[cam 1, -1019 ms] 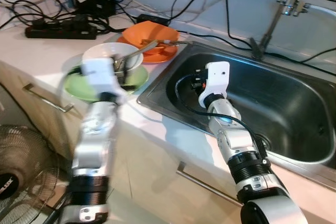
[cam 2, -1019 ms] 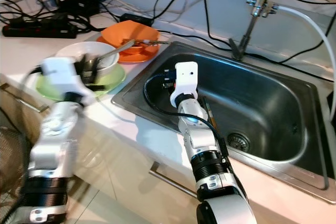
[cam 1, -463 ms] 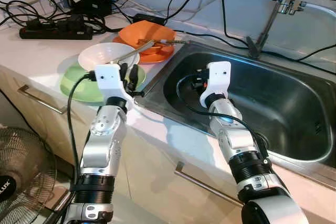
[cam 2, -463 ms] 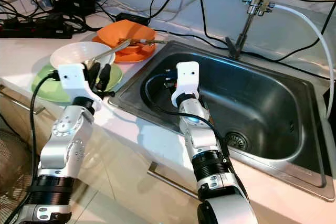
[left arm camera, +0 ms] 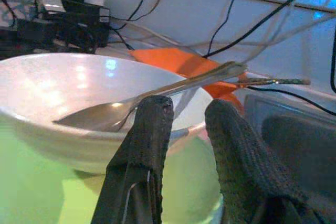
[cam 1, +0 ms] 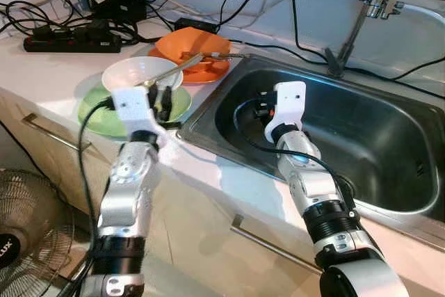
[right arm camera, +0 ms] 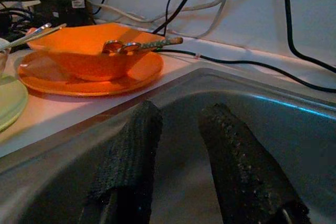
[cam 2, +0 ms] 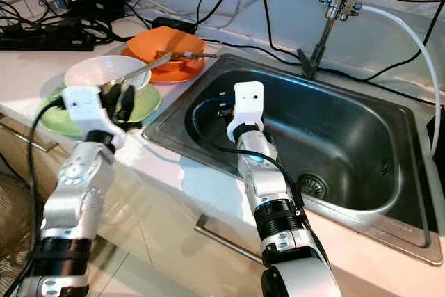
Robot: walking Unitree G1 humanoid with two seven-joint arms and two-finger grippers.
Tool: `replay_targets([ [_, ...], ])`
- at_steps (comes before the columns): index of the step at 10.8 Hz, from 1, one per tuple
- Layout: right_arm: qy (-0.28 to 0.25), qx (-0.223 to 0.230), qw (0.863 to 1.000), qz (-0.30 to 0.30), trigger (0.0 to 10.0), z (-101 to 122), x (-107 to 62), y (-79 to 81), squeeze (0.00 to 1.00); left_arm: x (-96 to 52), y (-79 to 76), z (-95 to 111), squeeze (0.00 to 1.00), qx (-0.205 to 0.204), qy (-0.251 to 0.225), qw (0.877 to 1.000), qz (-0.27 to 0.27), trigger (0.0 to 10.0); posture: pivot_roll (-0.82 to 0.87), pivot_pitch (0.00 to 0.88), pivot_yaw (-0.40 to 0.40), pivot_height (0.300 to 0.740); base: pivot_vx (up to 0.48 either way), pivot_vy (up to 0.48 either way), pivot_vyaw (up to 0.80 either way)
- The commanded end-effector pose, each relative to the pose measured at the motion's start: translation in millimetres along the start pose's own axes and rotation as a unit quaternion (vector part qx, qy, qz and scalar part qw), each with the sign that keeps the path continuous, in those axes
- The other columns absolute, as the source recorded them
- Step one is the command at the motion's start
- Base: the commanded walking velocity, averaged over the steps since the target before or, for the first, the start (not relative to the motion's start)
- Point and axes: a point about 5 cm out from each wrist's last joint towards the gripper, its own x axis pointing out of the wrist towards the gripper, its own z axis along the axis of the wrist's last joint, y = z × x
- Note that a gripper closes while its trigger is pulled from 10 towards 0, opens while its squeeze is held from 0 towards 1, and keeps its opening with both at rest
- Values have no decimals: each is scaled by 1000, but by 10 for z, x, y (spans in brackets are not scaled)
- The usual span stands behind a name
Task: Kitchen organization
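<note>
1. Cables and a power strip (cam 1: 73, 44) crowd the back of your kitchen desk (cam 1: 49, 78); a steel sink (cam 1: 389, 137) is set into it, with its faucet (cam 1: 361, 15) behind.
2. Your left gripper (left arm camera: 186, 124) has shifted back toward the dishes in the last half second. It now hovers just in front of the white bowl (cam 1: 142, 73), its fingers parted and holding nothing.
3. Directly ahead of that gripper, a spoon (left arm camera: 157, 98) lies in the bowl with its handle sticking out over the rim, just above the fingertips. The bowl sits on the green plate (cam 1: 97, 113).
4. Beyond the bowl, the orange bowl (right arm camera: 84, 51) stands on an orange plate (right arm camera: 94, 80) with cutlery (right arm camera: 136, 45) resting across it.
5. Your right gripper (right arm camera: 178, 124) has stayed above the sink, released and empty, pointing toward the orange dishes.
6. Judging from this, the left arm is lining up on the spoon or bowl, probably to move it to the sink. Nothing is grasped yet.
</note>
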Motion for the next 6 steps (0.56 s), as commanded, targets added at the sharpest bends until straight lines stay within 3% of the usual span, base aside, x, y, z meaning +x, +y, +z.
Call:
replay_targets([
  [1, -7, 3, 1000, -2, 10000, 36, 25, -22, 0, -17, 36, -12, 0, -4, 7, 1000, 12, 10000, 246, 10, -68, 740, 0, 0, 0],
  [3, -6, 2, 1000, -2, 10000, 30, 23, -23, 0, -33, 17, -18, 0, -7, 9, 1000, 6, 10000, 245, 9, -70, 740, 0, 0, 0],
  [5, -7, 2, 1000, -3, 10000, 32, 20, -23, 0, -9, -116, 23, 0, -13, 2, 1000, -23, 10000, 237, 6, -66, 740, 0, 0, 0],
  [6, -7, 1, 1000, -3, 10000, 32, 18, -25, 0, -10, -93, 33, 0, -13, 0, 1000, -17, 10000, 237, 6, -66, 740, 0, 0, 0],
])
